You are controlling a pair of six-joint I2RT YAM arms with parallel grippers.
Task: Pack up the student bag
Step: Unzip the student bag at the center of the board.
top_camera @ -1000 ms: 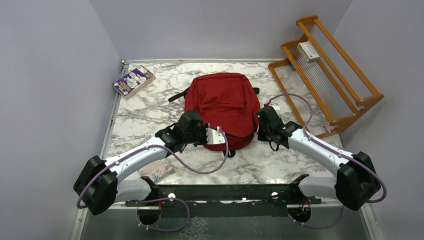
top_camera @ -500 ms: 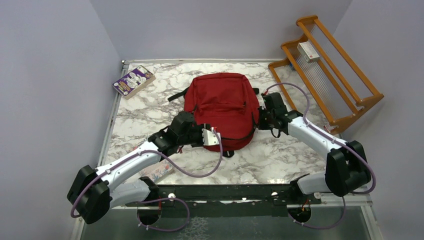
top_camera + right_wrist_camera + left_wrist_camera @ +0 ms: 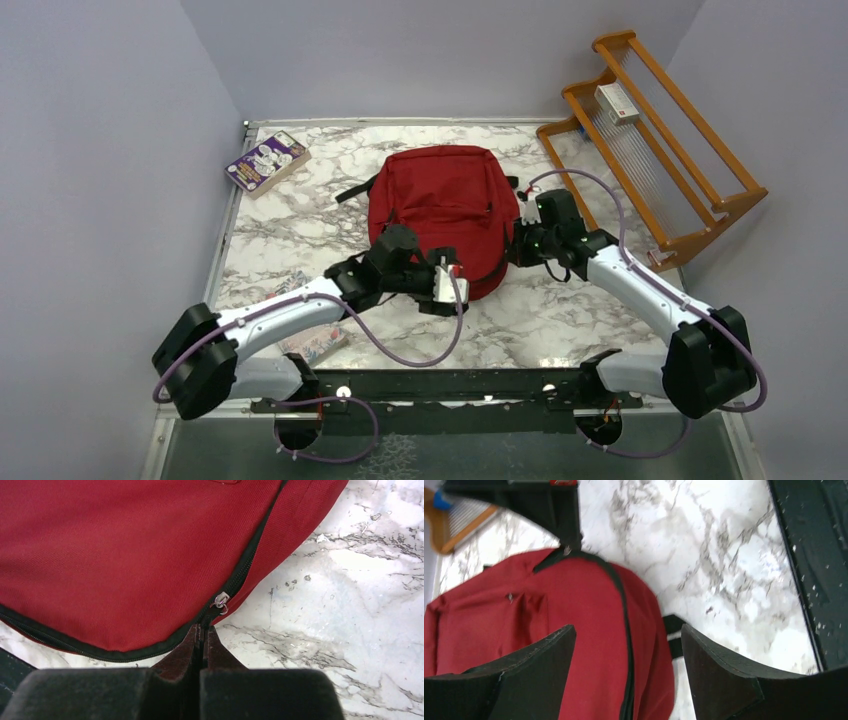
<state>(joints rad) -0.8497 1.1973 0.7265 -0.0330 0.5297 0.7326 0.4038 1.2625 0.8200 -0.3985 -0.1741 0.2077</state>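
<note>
One second on: slid right end effector (image 3: 202, 628), clenched on student bag's (image 3: 440, 200) zip pull (image 3: 220, 600); left end effector (image 3: 626, 630) released; probably unzipping.

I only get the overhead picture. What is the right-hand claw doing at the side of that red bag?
Observer: Its wrist camera shows the right gripper shut, tips right at the zip slider of the bag. I cannot tell whether they pinch a tab.
Operator: Is the bag open there?
Observer: Yes, the zip looks open on one side of the slider.
Operator: And the other claw?
Observer: The left gripper is open, fingers wide apart and holding nothing, with the bag's edge beyond them.
</note>
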